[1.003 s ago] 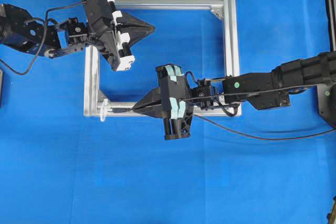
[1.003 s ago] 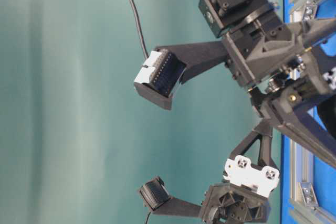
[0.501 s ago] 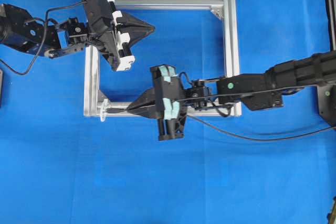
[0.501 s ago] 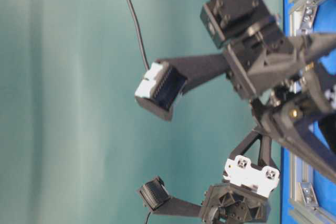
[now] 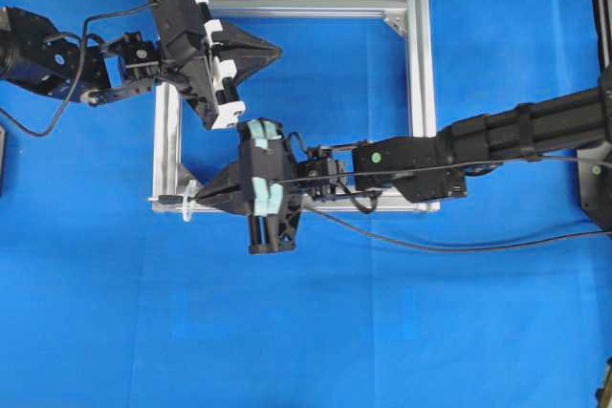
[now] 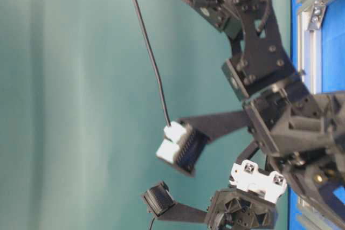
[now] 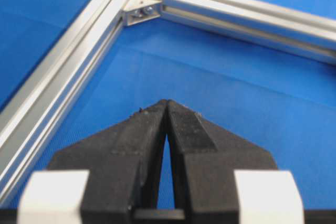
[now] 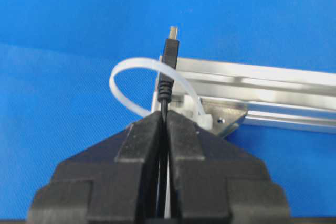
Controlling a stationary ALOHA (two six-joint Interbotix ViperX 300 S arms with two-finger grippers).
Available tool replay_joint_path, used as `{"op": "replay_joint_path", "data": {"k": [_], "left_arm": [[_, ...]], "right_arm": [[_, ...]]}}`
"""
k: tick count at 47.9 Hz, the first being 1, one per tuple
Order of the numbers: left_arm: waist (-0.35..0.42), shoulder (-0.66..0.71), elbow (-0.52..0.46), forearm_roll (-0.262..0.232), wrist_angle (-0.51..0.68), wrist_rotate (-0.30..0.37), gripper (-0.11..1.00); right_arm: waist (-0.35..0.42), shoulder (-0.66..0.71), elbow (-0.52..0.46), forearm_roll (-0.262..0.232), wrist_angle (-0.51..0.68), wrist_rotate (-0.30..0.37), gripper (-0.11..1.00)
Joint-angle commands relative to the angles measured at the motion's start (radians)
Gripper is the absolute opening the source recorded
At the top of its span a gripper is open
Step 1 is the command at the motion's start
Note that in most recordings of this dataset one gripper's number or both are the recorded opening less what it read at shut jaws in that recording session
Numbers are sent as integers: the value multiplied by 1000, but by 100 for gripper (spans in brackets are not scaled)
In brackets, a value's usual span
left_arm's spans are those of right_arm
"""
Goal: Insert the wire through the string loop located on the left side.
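My right gripper point(image 8: 164, 121) has its jaws clamped on the wire point(image 8: 167, 72) just behind the plug. The plug pokes out past the white string loop point(image 8: 128, 69) at the frame point(image 5: 419, 93)'s near-left corner, its metal tip beyond the loop's arc. My left gripper point(image 7: 167, 106) sits with jaws closed on nothing, above the blue tabletop point(image 5: 382, 332) inside the frame's far-left corner.

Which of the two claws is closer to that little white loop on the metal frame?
The right one. The right gripper sits right at the string loop, holding the wire that pokes through it. The left gripper hovers inside the frame, near its upper left corner.
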Motion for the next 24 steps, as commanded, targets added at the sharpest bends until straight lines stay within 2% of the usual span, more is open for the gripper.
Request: {"op": "replay_joint_path", "data": {"k": [1, 24], "left_arm": [[-5, -28, -5, 3, -5, -2, 0], [-3, -46, 26, 3, -3, 0, 0]], "right_arm": [[-3, -18, -34, 2, 2, -3, 0], [-3, -15, -34, 2, 2, -3, 0]]}}
